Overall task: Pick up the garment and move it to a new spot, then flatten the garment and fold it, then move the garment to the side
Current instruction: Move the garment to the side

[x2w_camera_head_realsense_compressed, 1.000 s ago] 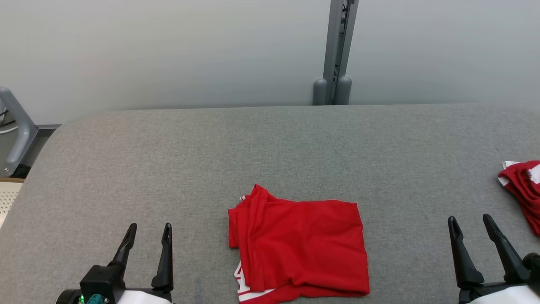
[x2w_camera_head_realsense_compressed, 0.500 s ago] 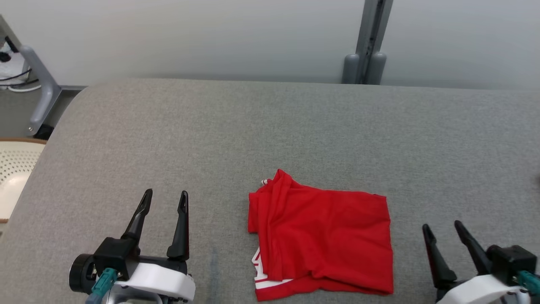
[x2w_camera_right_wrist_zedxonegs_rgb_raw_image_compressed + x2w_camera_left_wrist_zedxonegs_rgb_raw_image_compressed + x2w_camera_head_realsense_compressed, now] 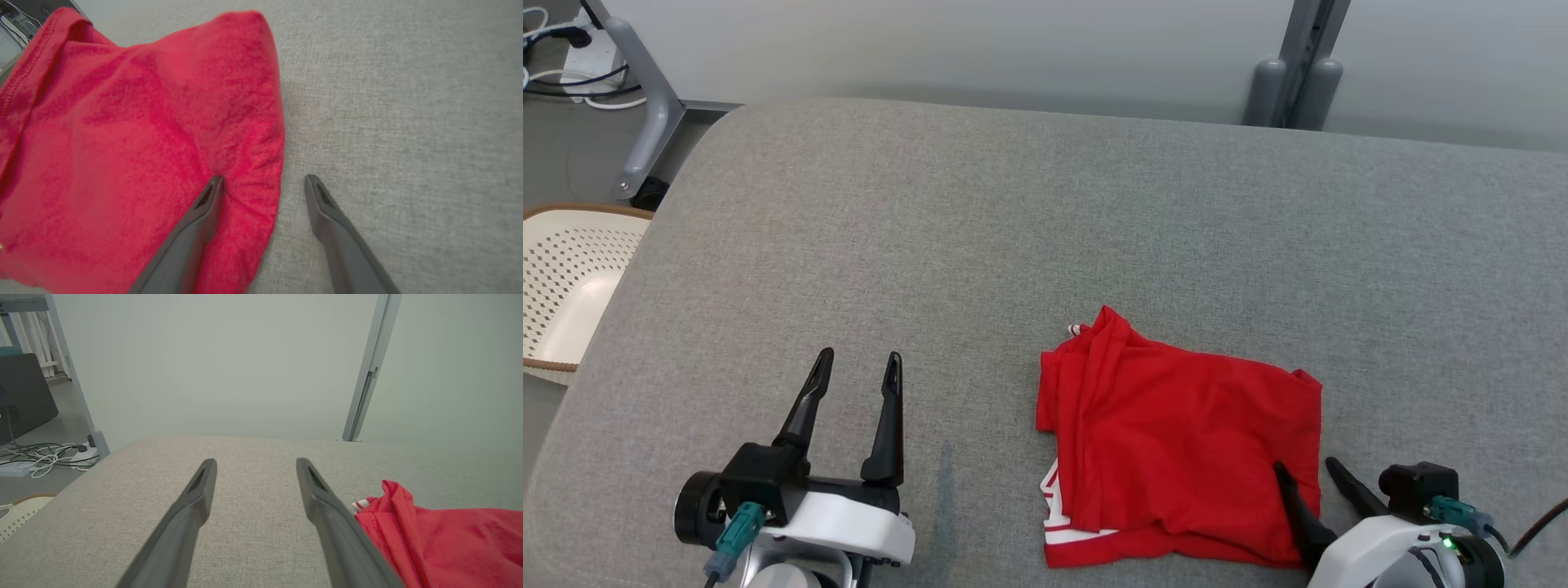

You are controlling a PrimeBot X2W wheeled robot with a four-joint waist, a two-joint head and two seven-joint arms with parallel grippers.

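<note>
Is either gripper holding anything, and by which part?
Nothing is held. The open right gripper straddles an edge of the garment; the open left gripper is apart.

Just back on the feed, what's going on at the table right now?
The robot is working on a folded red fabric garment with white trim, lying on the grey cloth-covered table. Its right gripper is open and straddles the garment's right edge, one finger above the red cloth, the other above bare table; nothing is gripped yet. The left gripper is open too, above bare table left of the garment, apart from it. Moving it aside is probably next.
</note>
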